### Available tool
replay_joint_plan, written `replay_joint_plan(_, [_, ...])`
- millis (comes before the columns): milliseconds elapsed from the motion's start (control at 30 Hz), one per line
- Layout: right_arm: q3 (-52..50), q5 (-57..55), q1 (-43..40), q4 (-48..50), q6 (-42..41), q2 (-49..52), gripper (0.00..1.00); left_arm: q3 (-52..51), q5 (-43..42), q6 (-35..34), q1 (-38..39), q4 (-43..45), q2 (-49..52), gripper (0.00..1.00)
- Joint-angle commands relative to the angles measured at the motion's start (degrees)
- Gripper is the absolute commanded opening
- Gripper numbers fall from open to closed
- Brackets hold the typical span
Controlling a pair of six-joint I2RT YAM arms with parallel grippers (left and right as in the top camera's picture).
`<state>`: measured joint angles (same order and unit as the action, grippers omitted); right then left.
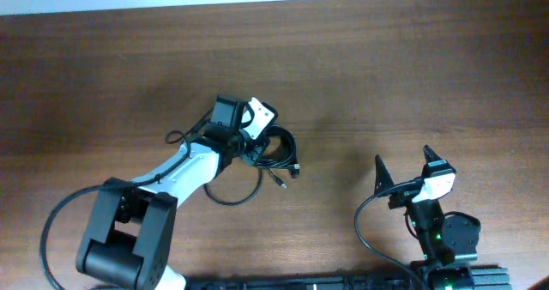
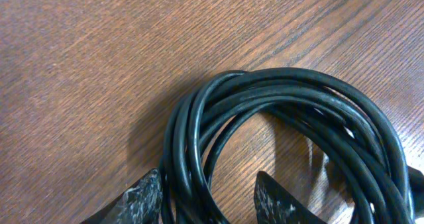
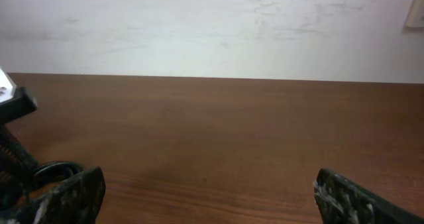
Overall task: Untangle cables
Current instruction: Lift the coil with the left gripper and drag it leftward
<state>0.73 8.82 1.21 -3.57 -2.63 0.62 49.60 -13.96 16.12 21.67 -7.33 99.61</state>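
While our left arm stretches across the brown wood-grain table (image 1: 429, 67), the left gripper (image 1: 257, 144) sits low over the cables (image 1: 279, 148), thin black rubbery cords wound into a round coil near the table's middle. From the left wrist camera we see the two scuffed black fingertips (image 2: 142, 201) spread apart, with several strands of the cables (image 2: 278, 98) running down between them. The jaws stand open around that side of the coil and do not pinch it. The rest of the coil arcs away to the right and lies flat on the wood.

From overhead, two small plug ends (image 1: 295, 170) trail out of the coil on the side nearer our base. A slack black loop (image 1: 233, 194) lies beside the left forearm; we cannot tell whether it is one of the cords or the arm's own wire.

Our right gripper (image 1: 403, 172) is well apart from the coil, near the table's front right. Its fingers (image 3: 73, 191) are spread wide with nothing between them, and they face bare wood and a pale wall (image 3: 199, 25).
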Motion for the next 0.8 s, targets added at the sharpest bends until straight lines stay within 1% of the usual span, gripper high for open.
replay_joint_plan(0, [-0.42, -0.5, 0.33, -0.15, 0.0, -0.42, 0.99, 0.92, -1.29, 0.68, -0.31, 1.11, 1.81, 0.46])
replay_joint_plan(33, [-0.42, -0.5, 0.33, -0.15, 0.0, -0.42, 0.99, 0.92, -1.29, 0.68, -0.31, 1.25, 2.03, 0.45])
replay_joint_plan(100, [-0.42, -0.5, 0.33, -0.15, 0.0, -0.42, 0.99, 0.92, -1.29, 0.68, -0.31, 1.29, 2.08, 0.41])
replay_joint_plan(133, [-0.42, -0.48, 0.33, -0.15, 0.0, -0.42, 0.99, 0.92, -1.29, 0.68, -0.31, 1.29, 2.14, 0.25])
replay_joint_plan(167, [-0.42, -0.5, 0.33, -0.13, 0.0, -0.42, 0.99, 0.9, -1.29, 0.68, -0.31, 1.31, 2.47, 0.18])
replay_joint_plan(233, [-0.42, -0.5, 0.33, -0.15, 0.0, -0.42, 0.99, 0.92, -1.29, 0.66, -0.31, 1.31, 3.89, 0.15])
replay_joint_plan(300, [-0.42, -0.5, 0.33, -0.13, 0.0, -0.42, 0.99, 0.92, -1.31, -0.26, -0.31, 1.36, 6.54, 0.0])
replay_joint_plan(333, [-0.42, -0.5, 0.33, -0.15, 0.0, -0.42, 0.99, 0.92, -1.29, -0.87, -0.31, 1.36, 6.84, 0.0])
replay_joint_plan(400, [-0.42, -0.5, 0.33, -0.15, 0.0, -0.42, 0.99, 0.96, -1.22, -4.85, -0.42, 2.16, 6.54, 0.0])
replay_joint_plan(467, [-0.42, -0.5, 0.33, -0.15, 0.0, -0.42, 0.99, 2.14, 1.18, -14.99, -1.49, 2.1, 3.69, 0.0])
replay_joint_plan(500, [-0.42, -0.48, 0.33, -0.15, 0.0, -0.42, 0.99, 2.51, 1.38, -18.93, -2.16, 2.16, 1.86, 0.0])
replay_joint_plan(567, [-0.42, -0.5, 0.33, -0.13, 0.0, -0.42, 0.99, 2.95, 2.93, -30.53, -3.34, 2.1, -3.21, 0.0])
replay_joint_plan(600, [-0.42, -0.48, 0.33, -0.15, 0.0, -0.42, 0.99, 2.95, 5.9, -39.23, -3.37, 1.03, -5.44, 0.0])
replay_joint_plan(633, [-0.42, -0.5, 0.33, -0.15, 0.0, -0.42, 0.99, 2.95, 9.51, -51.52, -3.37, -2.14, -7.96, 0.0])
replay_joint_plan(667, [-0.42, -0.5, 0.33, -0.13, 0.0, -0.42, 0.99, 2.95, 11.37, -61.02, -3.37, -5.22, -9.64, 0.0])
replay_joint_plan(700, [-0.42, -0.5, 0.33, -0.15, 0.0, -0.42, 0.99, 2.95, 11.91, -68.85, -3.37, -7.85, -10.8, 0.0])
replay_joint_plan(733, [-0.42, -0.5, 0.33, -0.15, 0.0, -0.42, 0.99, 2.95, 11.87, -78.34, -3.37, -10.71, -11.74, 0.0])
replay_joint_plan(767, [-0.42, -0.48, 0.33, -0.15, 0.0, -0.42, 0.99, 2.95, 11.85, -85.59, -3.17, -13.75, -12.0, 0.0])
